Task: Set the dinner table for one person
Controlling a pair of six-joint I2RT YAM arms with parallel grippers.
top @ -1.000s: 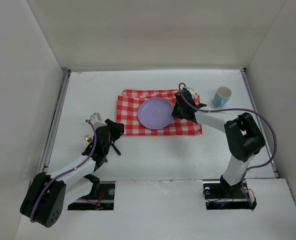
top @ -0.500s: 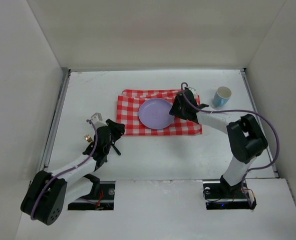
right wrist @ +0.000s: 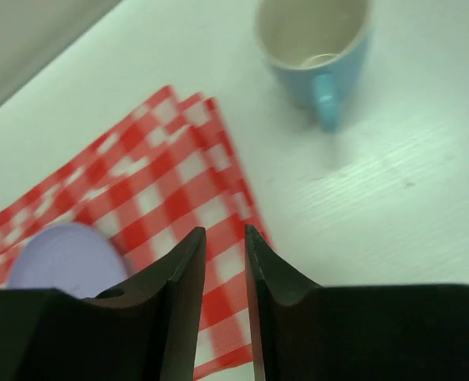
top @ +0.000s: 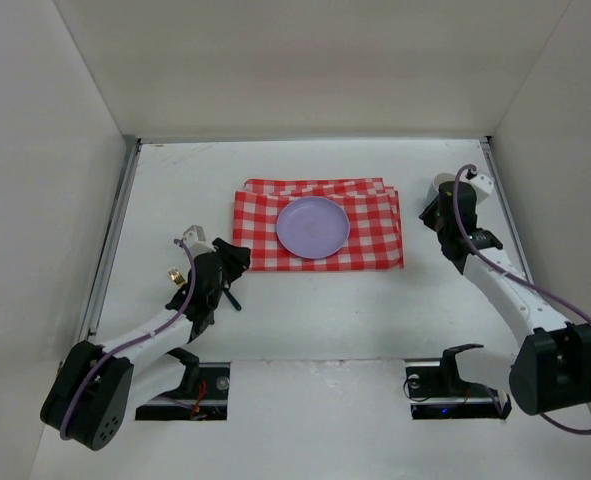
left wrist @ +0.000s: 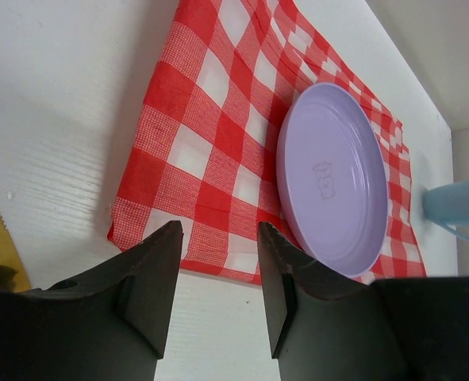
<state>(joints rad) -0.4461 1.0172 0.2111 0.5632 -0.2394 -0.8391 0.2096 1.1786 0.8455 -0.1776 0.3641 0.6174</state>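
Bkgd: white walls (top: 305,60), 3 sides

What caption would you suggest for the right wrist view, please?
Empty right claw over the table, facing a blue cup, with the checked cloth and purple plate at left.

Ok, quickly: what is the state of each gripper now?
Left gripper: open, holding nothing.
Right gripper: only slightly open, holding nothing.
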